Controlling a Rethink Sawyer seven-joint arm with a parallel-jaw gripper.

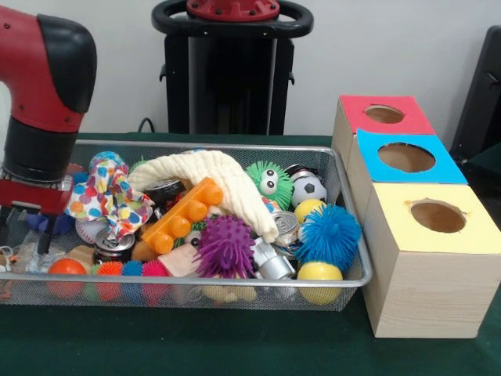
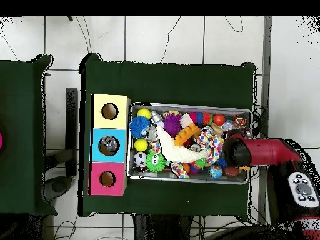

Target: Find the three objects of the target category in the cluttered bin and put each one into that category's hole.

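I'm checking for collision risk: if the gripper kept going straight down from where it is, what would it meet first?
Probably the clutter at the bin's end under the gripper; which item is unclear, since the arm hides it.

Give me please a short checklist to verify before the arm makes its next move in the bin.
1. Arm over the bin: ok, at the end far from the boxes.
2. Jaws state: open.
3. Yellow box hole free: ok.
4. Blue box hole free: cannot tell; the overhead view shows something inside.
5. Red box hole free: ok.
6. White cloth covers toys: not ok.
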